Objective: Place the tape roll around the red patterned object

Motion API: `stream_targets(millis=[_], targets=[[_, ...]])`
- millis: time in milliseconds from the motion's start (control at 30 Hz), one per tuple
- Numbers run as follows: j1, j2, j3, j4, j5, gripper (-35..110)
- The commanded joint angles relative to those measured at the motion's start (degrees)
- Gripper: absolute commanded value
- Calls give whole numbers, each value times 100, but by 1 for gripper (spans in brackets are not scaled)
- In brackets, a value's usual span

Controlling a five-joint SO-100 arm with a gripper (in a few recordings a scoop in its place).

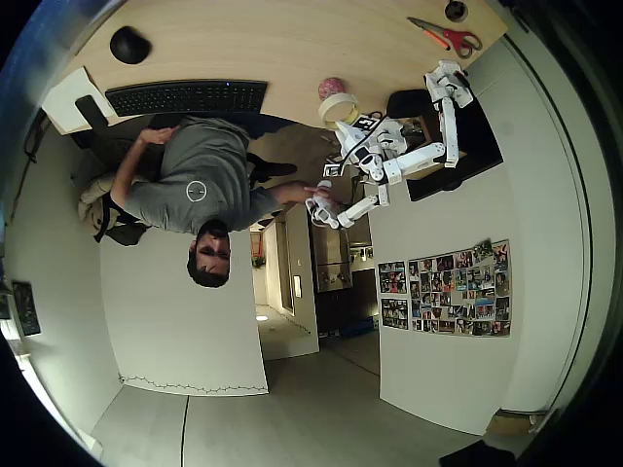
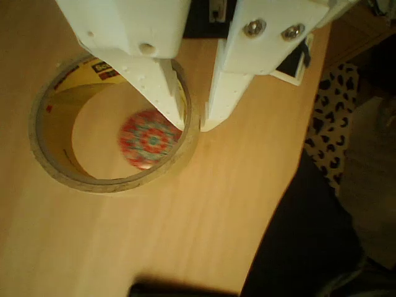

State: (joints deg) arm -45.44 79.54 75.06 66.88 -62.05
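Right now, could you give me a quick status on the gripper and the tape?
Gripper pinching the tape roll wall, one finger inside, one outside. Red patterned object seen through the ring's hole. Whether the roll rests on the table can't be told. Nothing in the way.

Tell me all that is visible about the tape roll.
The tape roll is a cream, pale-yellow ring with a wide open centre and print inside its core. In the wrist view it looks tilted above the wooden table, and the red patterned object shows through its hole. The gripper pinches its wall, one finger inside, one outside.
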Motion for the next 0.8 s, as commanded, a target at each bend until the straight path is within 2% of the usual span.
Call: stream_targets(millis=[0, 133, 267, 533, 767], targets=[[-97, 141, 879, -747, 123, 0], [-105, 316, 2101, -1854, 185, 0], [-97, 185, 2408, -2224, 185, 0], [-70, -105, 2030, -2224, 185, 0], [88, 439, 1617, -1485, -97, 0]])
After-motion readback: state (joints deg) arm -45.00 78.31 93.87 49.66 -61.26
